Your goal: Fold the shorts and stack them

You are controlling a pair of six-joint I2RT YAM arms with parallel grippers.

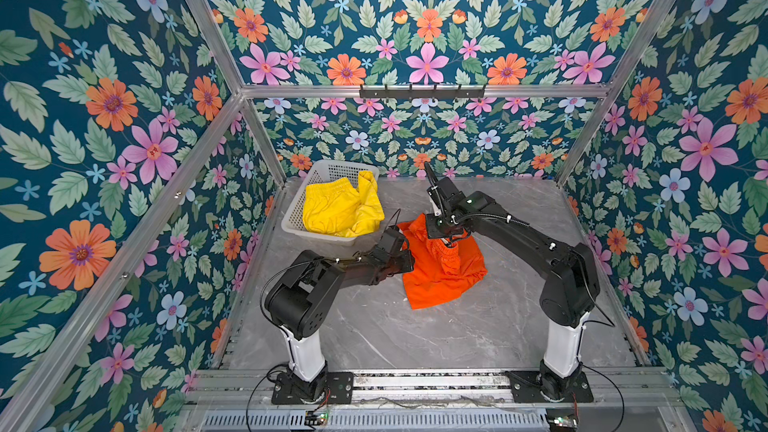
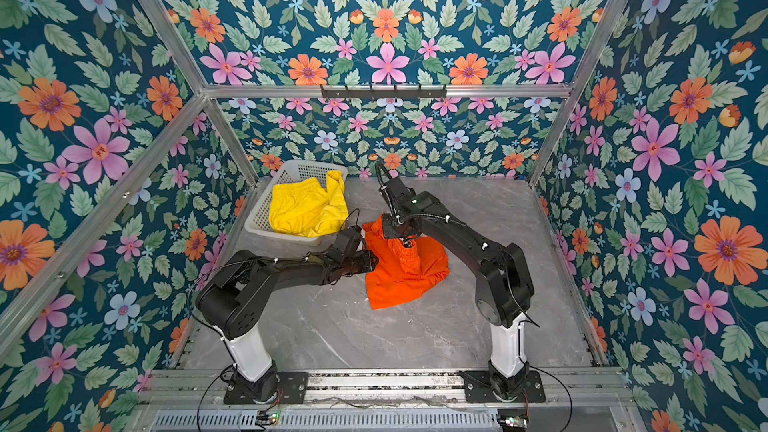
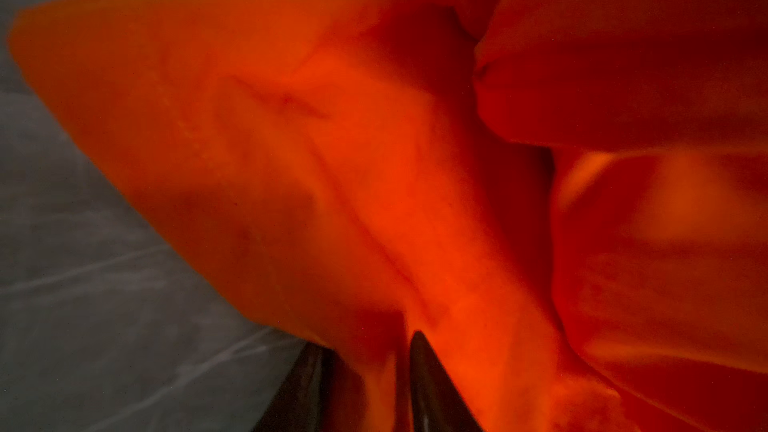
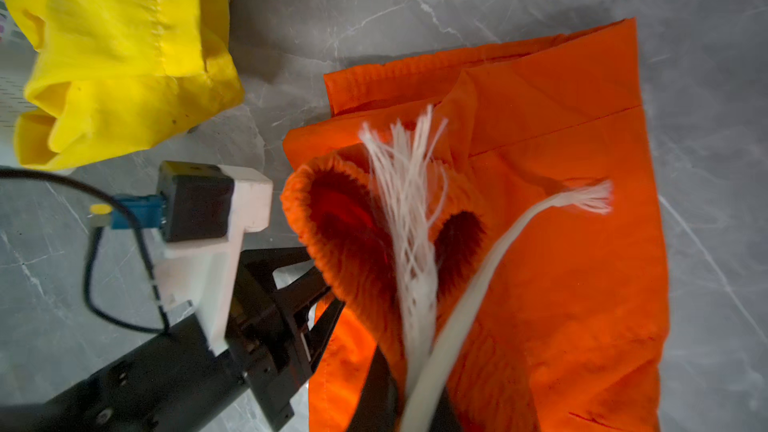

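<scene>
I judge I'm at the spreading-out step: my right claw (image 4: 409, 396) pinches the gathered waistband of the thin bright orange fabric shorts (image 1: 444, 280) draped below it, my left claw (image 3: 365, 384) beside it straddles cloth, grip unclear, so next comes letting go with my right claw.

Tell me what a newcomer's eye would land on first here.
The bright orange fabric shorts sit crumpled in the middle of the grey marbled tabletop. The right gripper pinches them at the waistband, and the left gripper is opening at the side toward the basket. Behind them to the left in both top views, bright yellow fabric shorts fill a white perforated plastic basket.
</scene>
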